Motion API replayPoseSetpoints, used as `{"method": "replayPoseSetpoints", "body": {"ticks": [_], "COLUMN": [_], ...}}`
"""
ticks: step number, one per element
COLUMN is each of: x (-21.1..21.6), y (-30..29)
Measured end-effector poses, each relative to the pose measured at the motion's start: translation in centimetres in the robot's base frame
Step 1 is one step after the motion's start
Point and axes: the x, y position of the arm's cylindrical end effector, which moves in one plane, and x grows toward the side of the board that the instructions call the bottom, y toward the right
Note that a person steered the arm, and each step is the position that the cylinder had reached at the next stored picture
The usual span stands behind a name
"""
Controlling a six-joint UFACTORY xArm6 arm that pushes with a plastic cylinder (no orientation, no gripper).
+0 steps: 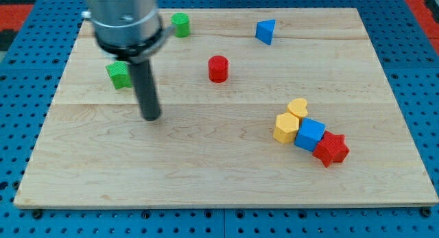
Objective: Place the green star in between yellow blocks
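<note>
Green star (119, 74) is seen near the board's upper left, partly hidden behind the dark rod and its grey housing, so its outline is only partly made out. A second green block, seemingly a cylinder (180, 24), stands further toward the view's top, near the board's edge. The tip (151, 117) rests on the wood just below and to the view's right of the green star, close by but apparently not touching it. No gripper is fitted; nothing is held, and only pushing is possible.

The two yellow blocks lie well apart from the star, toward the view's lower right: a yellow heart (298, 107) sits just above a yellow hexagon (286, 127), and the two appear to be touching or nearly so. A blue cube (310, 134) presses against the hexagon's right side, with a red star (331, 149) beyond it. A red cylinder (218, 68) stands between the star and the yellow pair, a little above the straight line. A blue triangle (266, 31) lies near the top.

The deciding relation is judged to be this: the goal lies to the star's right and below, yet the tip stands on that same side. A detour to the star's upper-left flank would be called for before any push.
</note>
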Motion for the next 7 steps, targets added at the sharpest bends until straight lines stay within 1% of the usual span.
{"method": "replayPoseSetpoints", "body": {"ticks": [1,2,3,4,5,6,7], "x": [1.0,-5.8,-12.1,-11.0,-5.8,-1.5,-2.9], "y": [-5.1,-9.8,-11.5,-6.1,6.2,16.5,9.9]}}
